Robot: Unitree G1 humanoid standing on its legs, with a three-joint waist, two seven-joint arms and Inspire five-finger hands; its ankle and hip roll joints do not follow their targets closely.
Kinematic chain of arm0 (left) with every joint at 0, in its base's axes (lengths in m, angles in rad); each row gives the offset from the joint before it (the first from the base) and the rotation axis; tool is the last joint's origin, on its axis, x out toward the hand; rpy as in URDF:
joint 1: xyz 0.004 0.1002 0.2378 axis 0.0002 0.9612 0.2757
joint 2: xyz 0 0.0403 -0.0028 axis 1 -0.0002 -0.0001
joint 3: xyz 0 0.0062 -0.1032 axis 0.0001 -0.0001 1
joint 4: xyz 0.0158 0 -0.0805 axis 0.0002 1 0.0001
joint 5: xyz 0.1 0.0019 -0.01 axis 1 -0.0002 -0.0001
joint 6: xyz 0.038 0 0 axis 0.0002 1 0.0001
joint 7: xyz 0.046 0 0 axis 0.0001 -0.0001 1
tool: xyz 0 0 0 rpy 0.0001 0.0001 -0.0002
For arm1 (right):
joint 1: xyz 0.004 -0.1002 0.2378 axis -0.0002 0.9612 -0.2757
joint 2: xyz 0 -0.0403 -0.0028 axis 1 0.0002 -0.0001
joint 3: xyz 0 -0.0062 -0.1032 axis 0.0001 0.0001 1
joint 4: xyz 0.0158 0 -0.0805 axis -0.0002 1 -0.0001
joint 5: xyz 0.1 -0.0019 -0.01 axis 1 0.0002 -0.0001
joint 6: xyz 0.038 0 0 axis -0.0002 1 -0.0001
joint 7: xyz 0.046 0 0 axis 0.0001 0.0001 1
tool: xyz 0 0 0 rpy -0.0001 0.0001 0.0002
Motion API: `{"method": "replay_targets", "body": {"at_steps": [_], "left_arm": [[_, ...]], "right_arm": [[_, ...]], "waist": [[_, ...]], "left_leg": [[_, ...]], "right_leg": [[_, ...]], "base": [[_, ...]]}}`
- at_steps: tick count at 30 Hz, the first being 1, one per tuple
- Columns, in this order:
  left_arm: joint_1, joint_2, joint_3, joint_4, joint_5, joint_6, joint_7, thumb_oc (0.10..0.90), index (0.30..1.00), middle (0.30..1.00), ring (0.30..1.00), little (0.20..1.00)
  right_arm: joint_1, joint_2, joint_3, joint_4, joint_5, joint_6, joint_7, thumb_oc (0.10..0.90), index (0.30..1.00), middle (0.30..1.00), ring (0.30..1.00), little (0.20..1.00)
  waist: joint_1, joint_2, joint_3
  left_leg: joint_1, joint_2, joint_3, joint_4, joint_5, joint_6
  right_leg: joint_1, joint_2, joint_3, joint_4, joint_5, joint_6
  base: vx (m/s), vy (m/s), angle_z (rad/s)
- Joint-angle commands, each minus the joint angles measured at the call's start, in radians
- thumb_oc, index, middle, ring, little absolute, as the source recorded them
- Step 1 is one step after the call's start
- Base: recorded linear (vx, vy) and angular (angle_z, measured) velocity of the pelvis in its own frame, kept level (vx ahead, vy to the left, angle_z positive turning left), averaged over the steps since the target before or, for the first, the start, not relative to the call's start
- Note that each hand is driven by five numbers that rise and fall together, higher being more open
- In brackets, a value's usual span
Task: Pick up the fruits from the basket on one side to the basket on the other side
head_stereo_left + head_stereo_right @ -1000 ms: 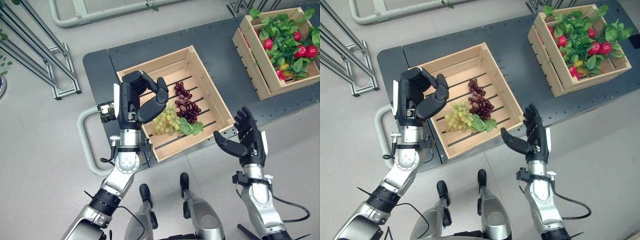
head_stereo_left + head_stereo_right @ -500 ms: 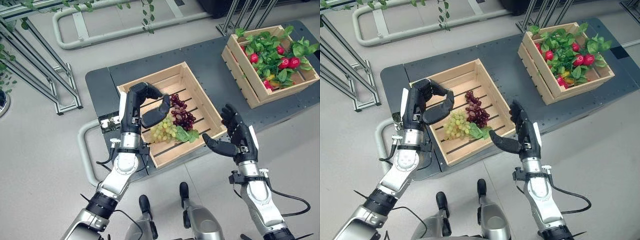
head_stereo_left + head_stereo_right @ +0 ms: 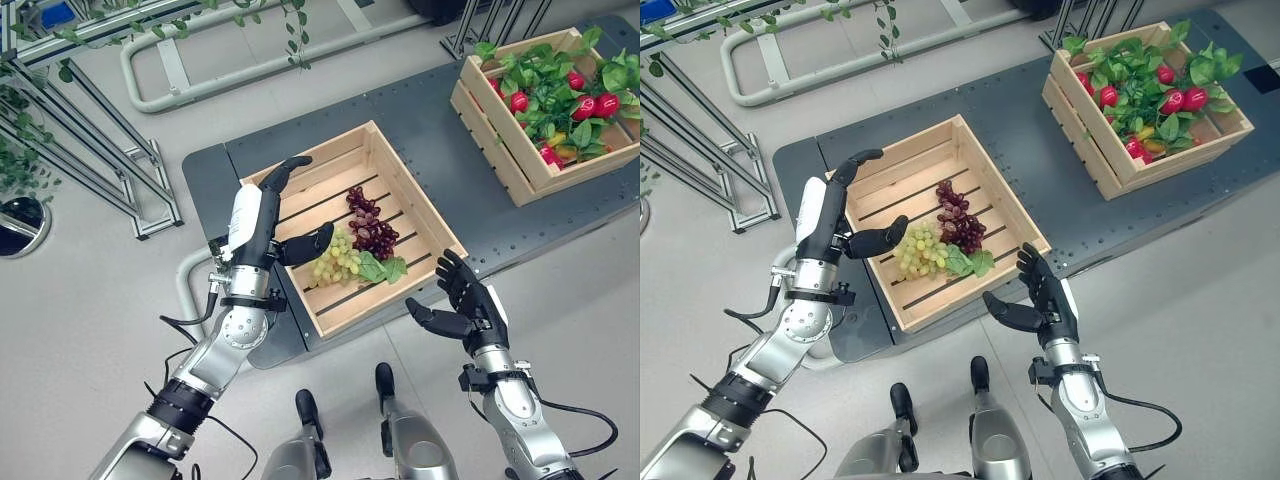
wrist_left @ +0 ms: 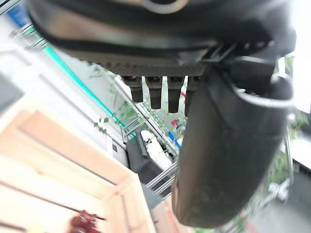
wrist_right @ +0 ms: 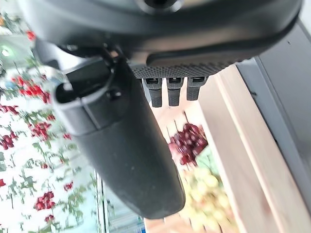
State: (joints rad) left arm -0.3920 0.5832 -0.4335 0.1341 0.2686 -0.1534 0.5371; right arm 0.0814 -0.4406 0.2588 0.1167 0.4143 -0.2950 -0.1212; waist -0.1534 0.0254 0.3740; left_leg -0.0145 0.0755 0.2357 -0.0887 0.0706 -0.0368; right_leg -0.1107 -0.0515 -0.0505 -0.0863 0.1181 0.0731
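Observation:
A wooden crate (image 3: 415, 196) on the dark table holds a green grape bunch (image 3: 337, 259) and a dark purple grape bunch (image 3: 374, 222), with a green leaf beside them. A second wooden crate (image 3: 492, 116) at the far right holds red fruits (image 3: 596, 104) among green leaves. My left hand (image 3: 262, 214) hangs open over the near crate's left side, its thumb close to the green grapes and holding nothing. My right hand (image 3: 467, 307) is open and empty, off the table's near edge, just right of the near crate's front corner. The purple grapes (image 5: 187, 144) appear past the right hand in its wrist view.
Metal frame legs (image 3: 95, 150) stand on the floor to the left, and a grey tube rail (image 3: 220, 70) lies beyond the table. Bare dark tabletop (image 3: 440, 150) separates the two crates. Leafy vines (image 3: 150, 18) hang along the far edge.
The camera has shifted. My left hand has uncurled from a bent pose to straight fingers over the crate. My right hand has dropped lower, nearer the table's front edge.

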Motion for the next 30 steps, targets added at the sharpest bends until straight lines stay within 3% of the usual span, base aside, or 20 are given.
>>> {"method": "replay_targets", "body": {"at_steps": [1,2,8,17,30], "left_arm": [[-0.156,0.03,0.004,0.044,0.083,-0.015,0.052,0.8,0.9,0.9,0.9,0.9],[-0.186,0.054,-0.022,0.073,0.111,0.019,0.043,0.8,0.9,0.9,0.9,0.9],[-0.304,0.108,-0.136,0.192,0.117,0.062,0.026,0.8,0.9,0.9,0.9,0.9],[-0.486,0.087,-0.26,0.37,0.119,0.125,-0.046,0.8,0.9,0.9,0.9,0.9],[-0.543,0.024,-0.251,0.551,0.074,0.182,-0.078,0.8,0.9,0.9,0.9,0.9]], "right_arm": [[-0.048,-0.034,0.001,-0.06,0.042,-0.088,0.048,0.8,0.9,0.9,0.9,0.9],[-0.045,-0.048,0.006,-0.048,0.047,-0.08,0.063,0.8,0.9,0.9,0.9,0.9],[-0.054,-0.079,0.041,-0.015,0.067,-0.068,0.097,0.8,0.9,0.9,0.9,0.9],[-0.076,-0.096,0.075,0.034,0.098,-0.043,0.129,0.8,0.9,0.9,0.9,0.9],[-0.099,-0.071,0.076,0.068,0.128,-0.071,0.091,0.8,0.9,0.9,0.9,0.9]], "waist": [[-0.04,-0.006,-0.006],[-0.051,0.0,0.002],[-0.082,0.009,0.027],[-0.13,-0.008,0.086],[-0.136,-0.038,0.128]], "left_leg": [[-0.062,-0.025,-0.014,0.036,-0.008,0.027],[-0.064,-0.025,-0.008,0.038,-0.006,0.024],[-0.092,-0.022,0.014,0.052,-0.001,0.017],[-0.165,-0.008,0.047,0.099,0.001,0.012],[-0.251,0.008,0.042,0.179,-0.011,0.008]], "right_leg": [[-0.019,-0.004,0.024,0.085,-0.054,0.0],[-0.024,-0.006,0.028,0.087,-0.054,0.0],[-0.061,-0.009,0.039,0.099,-0.05,0.002],[-0.143,0.0,0.069,0.129,-0.037,-0.001],[-0.214,0.004,0.058,0.19,-0.049,-0.01]], "base": [[0.0,0.05,-0.14],[0.01,0.046,-0.14],[0.0,0.026,-0.02],[-0.01,0.012,-0.09],[-0.01,-0.012,-0.02]]}}
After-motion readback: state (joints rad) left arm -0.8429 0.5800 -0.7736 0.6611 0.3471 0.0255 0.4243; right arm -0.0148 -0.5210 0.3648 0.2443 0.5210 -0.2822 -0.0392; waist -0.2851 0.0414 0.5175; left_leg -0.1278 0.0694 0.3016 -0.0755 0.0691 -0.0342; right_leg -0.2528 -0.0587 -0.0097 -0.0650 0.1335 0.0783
